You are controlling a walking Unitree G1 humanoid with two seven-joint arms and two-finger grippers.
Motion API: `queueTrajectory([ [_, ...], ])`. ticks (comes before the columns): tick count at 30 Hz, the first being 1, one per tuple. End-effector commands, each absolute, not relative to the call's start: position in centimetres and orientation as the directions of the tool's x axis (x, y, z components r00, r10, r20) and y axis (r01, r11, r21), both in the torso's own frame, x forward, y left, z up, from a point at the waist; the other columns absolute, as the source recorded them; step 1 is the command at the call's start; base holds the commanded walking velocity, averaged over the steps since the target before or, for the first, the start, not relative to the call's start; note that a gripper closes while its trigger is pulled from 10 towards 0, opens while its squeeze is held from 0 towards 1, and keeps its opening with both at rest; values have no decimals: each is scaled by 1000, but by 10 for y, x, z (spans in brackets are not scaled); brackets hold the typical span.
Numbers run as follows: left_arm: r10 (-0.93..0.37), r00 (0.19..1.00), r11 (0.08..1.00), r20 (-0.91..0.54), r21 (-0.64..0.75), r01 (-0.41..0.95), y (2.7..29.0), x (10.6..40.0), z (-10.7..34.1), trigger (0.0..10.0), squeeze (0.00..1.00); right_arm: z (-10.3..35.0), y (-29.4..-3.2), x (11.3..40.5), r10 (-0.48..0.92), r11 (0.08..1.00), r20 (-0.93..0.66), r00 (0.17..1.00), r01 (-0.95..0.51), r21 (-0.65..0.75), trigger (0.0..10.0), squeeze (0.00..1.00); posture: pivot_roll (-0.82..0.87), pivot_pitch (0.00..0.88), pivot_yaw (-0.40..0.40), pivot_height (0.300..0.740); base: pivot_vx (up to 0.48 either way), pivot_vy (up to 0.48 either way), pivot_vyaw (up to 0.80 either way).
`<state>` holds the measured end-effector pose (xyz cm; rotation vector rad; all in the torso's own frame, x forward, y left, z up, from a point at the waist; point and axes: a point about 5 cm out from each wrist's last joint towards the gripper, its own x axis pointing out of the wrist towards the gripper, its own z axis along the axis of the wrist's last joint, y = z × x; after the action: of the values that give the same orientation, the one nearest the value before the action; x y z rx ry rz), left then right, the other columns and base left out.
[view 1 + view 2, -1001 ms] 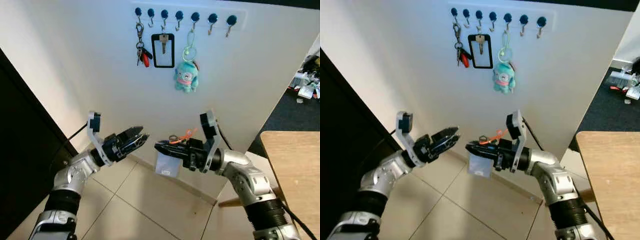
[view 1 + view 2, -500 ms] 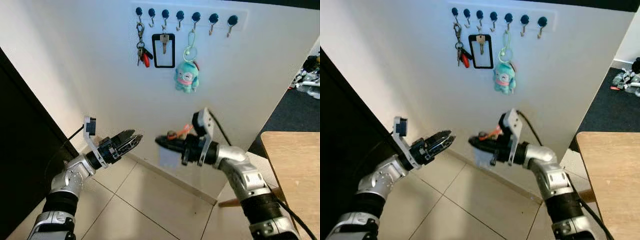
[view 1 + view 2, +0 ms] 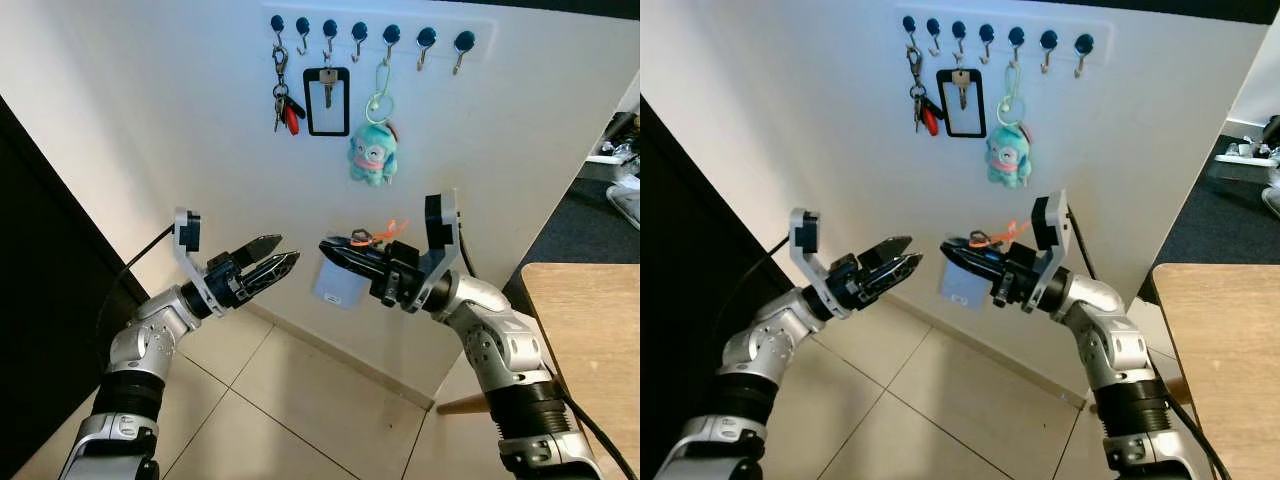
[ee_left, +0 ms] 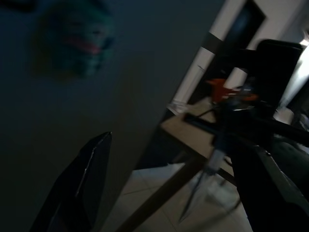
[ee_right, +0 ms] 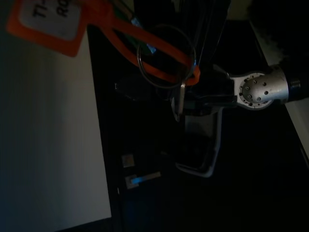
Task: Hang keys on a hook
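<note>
Keys [image 3: 365, 240] sat pinched in our right gripper [image 3: 335, 249]; free hooks [image 3: 426, 42] were high above it (left gripper [image 3: 272, 264] open, farther away).

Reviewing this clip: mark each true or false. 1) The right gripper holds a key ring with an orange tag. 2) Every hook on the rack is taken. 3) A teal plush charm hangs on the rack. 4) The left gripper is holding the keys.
1) True: the right gripper is shut on the key ring with an orange tag.
2) False: several hooks on the hook rack are free, including the rightmost hook.
3) True: the teal plush charm hangs there.
4) False: the left gripper is open and holds nothing.
</note>
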<state>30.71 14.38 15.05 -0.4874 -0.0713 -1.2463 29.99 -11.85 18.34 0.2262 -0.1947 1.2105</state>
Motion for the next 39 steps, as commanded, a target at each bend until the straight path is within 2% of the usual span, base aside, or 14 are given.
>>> queueTrajectory([
  [1, -926, 270, 194, 263, -281, 940, 140, 300, 148, 10000, 0, 188, -114, 298, 906, 314, 280, 318, -948, 61, 10000, 0, -143, 46, 94, 740, 0, 0, 0],
  [2, -955, 210, 155, 210, -249, 956, 137, 295, 147, 10000, 0, 188, -112, 297, 907, 306, 282, 311, -950, 64, 10000, 0, -142, 46, 93, 740, 0, 0, 0],
  [3, -955, 210, 155, 210, -249, 956, 137, 295, 147, 10000, 0, 188, -112, 297, 907, 306, 282, 311, -950, 64, 10000, 0, -142, 46, 93, 740, 0, 0, 0],
  [4, -970, 163, 117, 182, -239, 964, 135, 290, 147, 10000, 0, 188, -111, 297, 909, 301, 281, 307, -951, 66, 10000, 0, -141, 43, 92, 740, 0, 0, 0],
  [10, -984, 105, 68, 144, -238, 969, 134, 286, 145, 10000, 0, 188, -110, 296, 914, 287, 280, 295, -955, 68, 10000, 0, -142, 40, 91, 740, 0, 0, 0],
  [24, -988, 82, 51, 128, -229, 972, 123, 288, 146, 10000, 0, 186, -104, 290, 936, 228, 259, 239, -971, 73, 10000, 0, -153, 23, 89, 740, 0, 0, 0],
  [25, -988, 79, 47, 131, -230, 972, 122, 288, 147, 7686, 0, 186, -104, 290, 936, 227, 258, 239, -971, 74, 10000, 0, -153, 23, 89, 740, 0, 0, 0],
  [26, -988, 71, 37, 137, -235, 971, 121, 288, 147, 3216, 0, 186, -104, 290, 937, 226, 257, 238, -971, 74, 10000, 0, -153, 23, 89, 740, 0, 0, 0],
  [27, -988, 71, 37, 137, -235, 971, 121, 288, 147, 3216, 0, 186, -104, 290, 937, 226, 257, 238, -971, 74, 10000, 0, -153, 23, 89, 740, 0, 0, 0],
  [28, -988, 68, 33, 138, -237, 971, 120, 287, 146, 0, 0, 186, -104, 290, 937, 225, 257, 237, -971, 75, 10000, 0, -153, 23, 89, 740, 0, 0, 0],
  [39, -988, 47, 11, 146, -240, 971, 118, 285, 147, 0, 0, 186, -103, 289, 938, 223, 253, 236, -972, 79, 10000, 0, -151, 29, 90, 740, 0, 0, 0],
])
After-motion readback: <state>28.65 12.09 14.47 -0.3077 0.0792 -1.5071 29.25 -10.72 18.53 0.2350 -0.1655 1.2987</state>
